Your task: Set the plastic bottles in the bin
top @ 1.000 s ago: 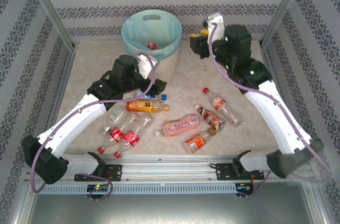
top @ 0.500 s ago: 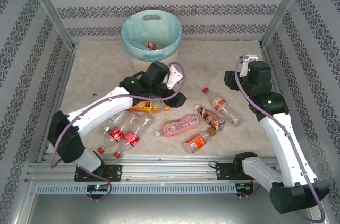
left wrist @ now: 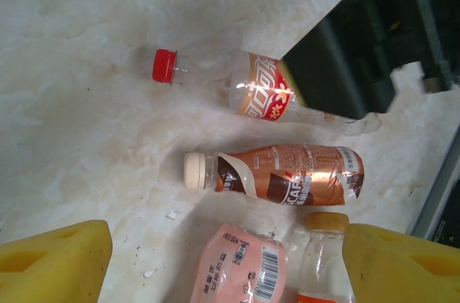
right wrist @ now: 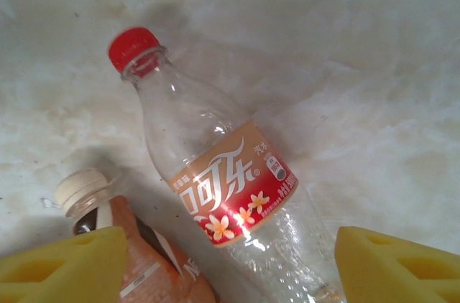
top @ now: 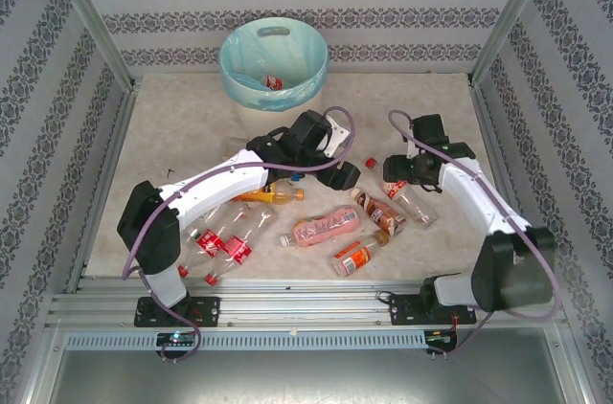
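Where the table (top: pixel 172 136) came nearest my bases, two clear red-labelled bottles (top: pixel 220 247) lay side by side on the left, and a small orange bottle (top: pixel 356 256) lay toward the right. Just beyond that one the pink bottle (top: pixel 326 227) lay on its side, and beside it the brown bottle (top: pixel 376 212) with a cream cap. An amber bottle (top: pixel 269 193) rested partly under my left forearm. Farther out, my left gripper (left wrist: pixel 228 263) hung over the middle of the table, its yellow pads (left wrist: pixel 54 260) spread wide with nothing caught between them (the pink and brown bottles lay on the table beneath). My right gripper (right wrist: pixel 230 267) hovered close by on the right, also spread wide. Its jaws stood to either side of the red-capped bottle (right wrist: pixel 223 174), which lay flat on the table and unclamped, just beside the brown bottle's cap. At the far edge the bin (top: pixel 230 69) stood upright, lined with a pale blue bag, well apart from both grippers. One red-labelled bottle (top: pixel 273 83) lay at its bottom.
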